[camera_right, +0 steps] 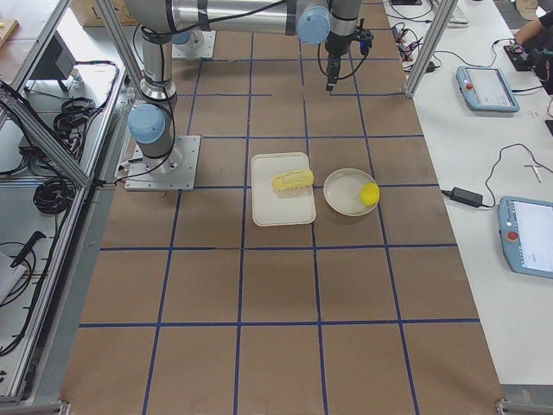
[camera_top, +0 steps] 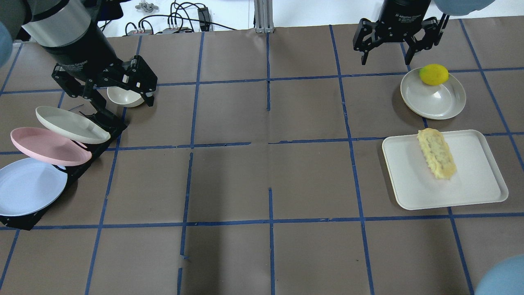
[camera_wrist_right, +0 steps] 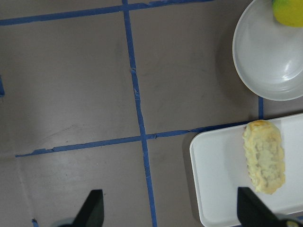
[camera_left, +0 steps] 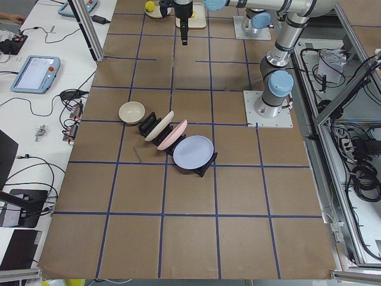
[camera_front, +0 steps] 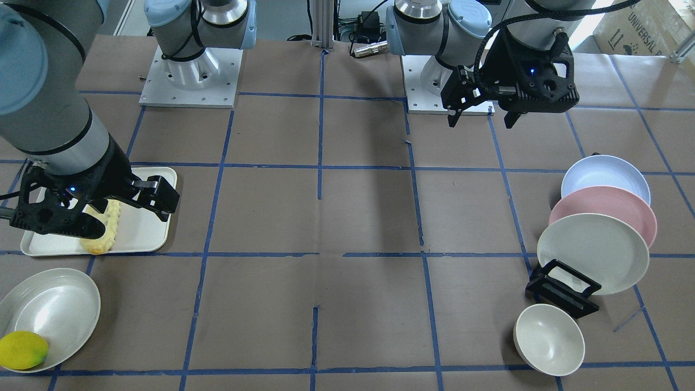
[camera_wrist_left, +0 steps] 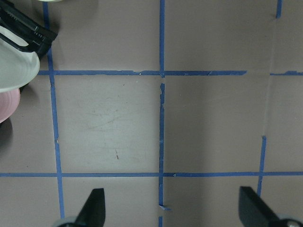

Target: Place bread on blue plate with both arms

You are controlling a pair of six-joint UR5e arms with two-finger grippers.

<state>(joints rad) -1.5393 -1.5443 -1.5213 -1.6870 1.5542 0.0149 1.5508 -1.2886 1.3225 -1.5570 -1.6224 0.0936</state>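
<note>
The bread point(camera_top: 437, 153) lies on a white tray point(camera_top: 470, 184) at the right; it also shows in the right wrist view point(camera_wrist_right: 264, 156) and half hidden behind my right gripper in the front view point(camera_front: 108, 231). The blue plate point(camera_top: 28, 186) leans in a black rack point(camera_top: 24, 219) at the far left, in front of a pink plate point(camera_top: 47, 146) and a cream plate point(camera_top: 67, 124). My left gripper point(camera_top: 125, 107) is open and empty, high above bare table, right of the rack. My right gripper point(camera_top: 386, 62) is open and empty, high by the tray's left edge.
A cream bowl point(camera_top: 123, 97) sits at the rack's far end. A white plate point(camera_top: 434, 100) with a lemon point(camera_top: 433, 74) inside its rim lies just beyond the tray. Brown table with blue tape lines point(camera_top: 270, 143) spans the middle.
</note>
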